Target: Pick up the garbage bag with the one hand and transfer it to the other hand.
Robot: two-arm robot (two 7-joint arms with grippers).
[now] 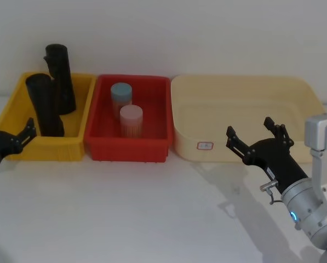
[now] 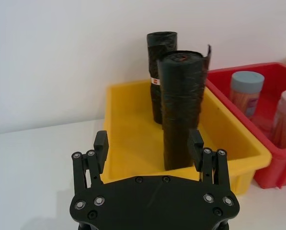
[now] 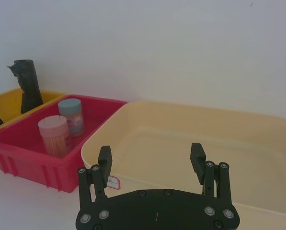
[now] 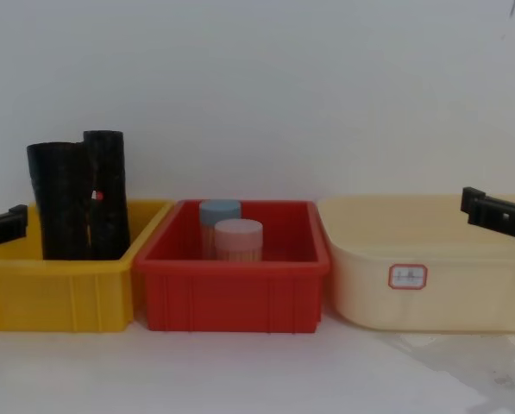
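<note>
The left gripper [image 2: 148,146], long, black and angular, holds its two fingers spread wide with nothing between them. It hovers low by the outer front corner of a yellow plastic bin [image 1: 53,149]. Ahead of it and slightly to its right, the garbage bag [image 2: 181,110], a thick black cylindrical roll of crinkly plastic, stands upright inside that bin, clear of the fingers. Just behind the bag stands a slimmer black roll [image 2: 160,48] with a small red-and-white mark; whether the two touch I cannot tell. Farther to the gripper's right sits a red plastic bin [image 1: 127,149] holding a blue-lidded jar [image 1: 121,93] and a pink-lidded jar [image 1: 131,119].

The right gripper [image 1: 251,129], black on a silver-grey arm, is well apart from the bag, its fingers likewise wide and empty. It hangs over the front rim of a shallow cream plastic tub [image 1: 240,93].
</note>
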